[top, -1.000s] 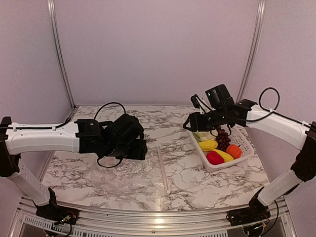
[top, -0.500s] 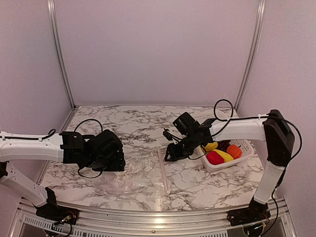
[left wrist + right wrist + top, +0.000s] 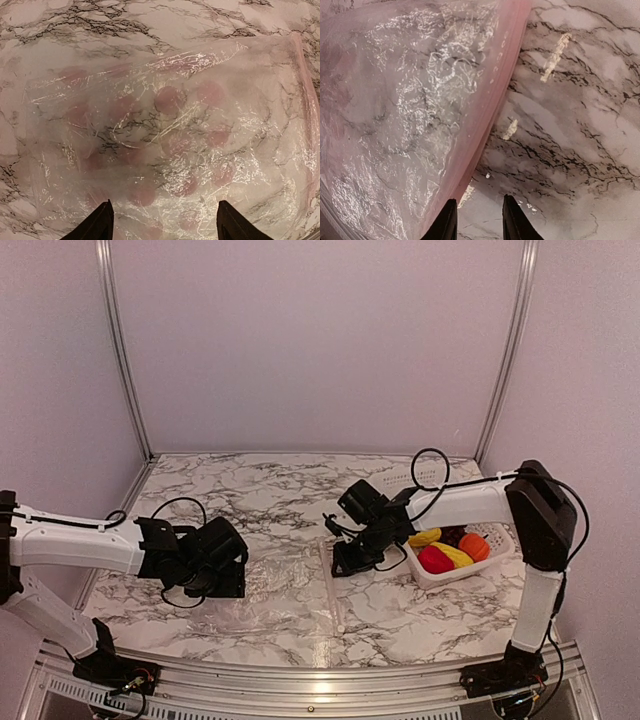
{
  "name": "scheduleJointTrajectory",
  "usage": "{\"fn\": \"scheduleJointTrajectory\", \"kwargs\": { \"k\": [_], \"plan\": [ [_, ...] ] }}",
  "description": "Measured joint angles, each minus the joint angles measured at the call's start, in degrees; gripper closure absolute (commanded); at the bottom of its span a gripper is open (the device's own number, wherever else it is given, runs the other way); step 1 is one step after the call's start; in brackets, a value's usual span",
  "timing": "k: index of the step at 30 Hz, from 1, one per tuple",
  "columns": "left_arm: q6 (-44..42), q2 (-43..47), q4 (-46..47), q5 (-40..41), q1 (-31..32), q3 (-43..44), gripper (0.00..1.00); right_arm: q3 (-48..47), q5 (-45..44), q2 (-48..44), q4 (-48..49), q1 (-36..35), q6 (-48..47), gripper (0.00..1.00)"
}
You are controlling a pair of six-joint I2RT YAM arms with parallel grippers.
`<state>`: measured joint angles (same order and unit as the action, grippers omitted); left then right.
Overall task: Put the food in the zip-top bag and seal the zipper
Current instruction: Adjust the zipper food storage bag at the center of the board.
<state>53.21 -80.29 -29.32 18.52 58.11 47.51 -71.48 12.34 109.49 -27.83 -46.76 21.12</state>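
A: Two questions: how is your left gripper [image 3: 165, 231] set, and where is the bag [image 3: 170, 130]?

B: My left gripper hangs over the middle of the bag, fingers spread wide with nothing between them. The bag lies flat and crinkled on the tabletop [image 3: 270, 495], toward the near edge, between my two arms.

A: And the right one?

B: My right gripper [image 3: 479, 220] sits low at the bag's right edge, just beside the zipper [image 3: 496, 100], the pink strip running near to far. Its fingers stand a narrow gap apart over bare marble, gripping nothing. Whether they touch the tabletop I cannot tell.

A: The food [image 3: 445, 552]?

B: In the white basket [image 3: 497, 533] at the right, well apart from the bag: a red piece [image 3: 434, 560], two yellow pieces [image 3: 423, 536], an orange fruit [image 3: 473, 546] and dark grapes [image 3: 452, 532].
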Motion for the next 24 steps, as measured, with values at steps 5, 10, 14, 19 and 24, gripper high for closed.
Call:
{"fn": "scheduleJointTrajectory", "kwargs": {
  "k": [5,10,14,19,24],
  "plan": [
    [-0.24,-4.24,3.23,-1.73,-0.46,-2.71,0.36,0.46,1.46,1.70,1.64,-1.33,0.33,0.63],
    [-0.59,-6.97,6.21,-3.32,-0.46,-2.75,0.41,2.43,5.81,1.42,6.80,-1.64,2.45,0.60],
    [-0.85,-8.28,8.37,-4.20,-0.46,-2.75,0.43,3.69,8.94,1.25,10.19,-1.66,4.66,0.60],
    [-1.16,-8.50,10.38,-4.66,-0.46,-2.80,0.44,3.91,12.24,1.33,13.81,-1.66,6.99,0.67],
    [-1.95,-8.50,13.20,-4.85,-0.48,-3.89,0.45,3.93,14.60,1.95,17.51,-1.66,9.68,0.66]
  ]
}}
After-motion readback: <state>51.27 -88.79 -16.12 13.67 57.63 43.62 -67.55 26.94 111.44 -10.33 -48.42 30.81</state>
